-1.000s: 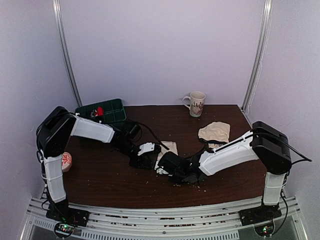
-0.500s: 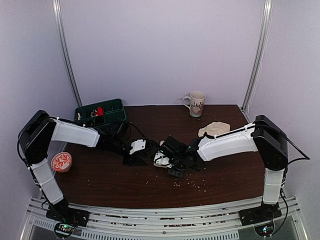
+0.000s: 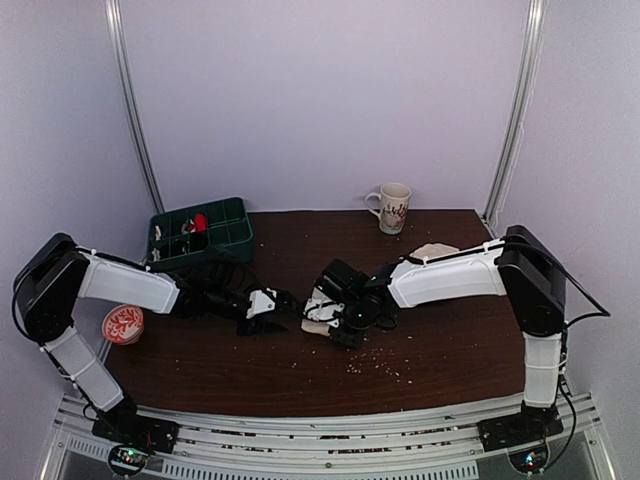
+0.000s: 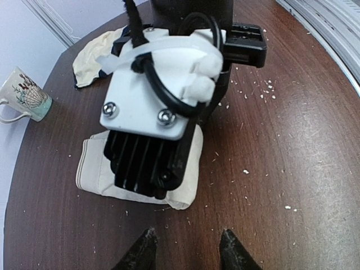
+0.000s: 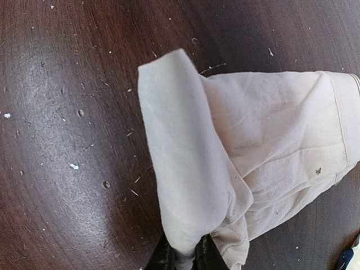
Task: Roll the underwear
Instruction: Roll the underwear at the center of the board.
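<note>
The right claw is closed narrow on a raised fold of the cream cotton underwear. The rest of the garment lies flat on the dark wooden table, spreading to that claw's right. The left claw stands parted and empty. The garment lies just ahead of it, long axis crosswise. The right arm is the nearer.

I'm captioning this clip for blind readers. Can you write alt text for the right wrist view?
The right gripper pinches a raised fold of the cream underwear at the bottom edge of the view. The rest of the cloth spreads to the right over the dark brown table, which is speckled with pale crumbs.
</note>
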Motion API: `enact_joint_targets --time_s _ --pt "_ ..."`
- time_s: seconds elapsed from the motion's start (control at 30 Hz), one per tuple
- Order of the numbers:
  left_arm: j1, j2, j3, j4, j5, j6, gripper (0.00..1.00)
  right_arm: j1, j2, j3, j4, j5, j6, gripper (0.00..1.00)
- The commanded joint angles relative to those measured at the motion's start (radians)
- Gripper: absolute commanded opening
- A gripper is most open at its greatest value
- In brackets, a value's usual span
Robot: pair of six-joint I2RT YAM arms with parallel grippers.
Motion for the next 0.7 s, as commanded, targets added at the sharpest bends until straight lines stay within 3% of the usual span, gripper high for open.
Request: enact_joint_targets --time_s 0.0,0.37,0.67 --pt "0.006 -0.038 -0.033 0.116 0.008 0.019 0.40 -0.004 0.083 -0.040 -0.126 -0.128 0.026 0.12" --pt "-0.003 -0.039 -0.066 0.123 0.055 0.111 0.41 -0.033 0.146 0.046 -0.220 -0.256 0.021 0.12" --pt "-0.106 -0.034 -0.132 0.213 -0.094 0.161 0.42 -0.036 0.200 0.127 -0.308 -0.322 0.030 0.13"
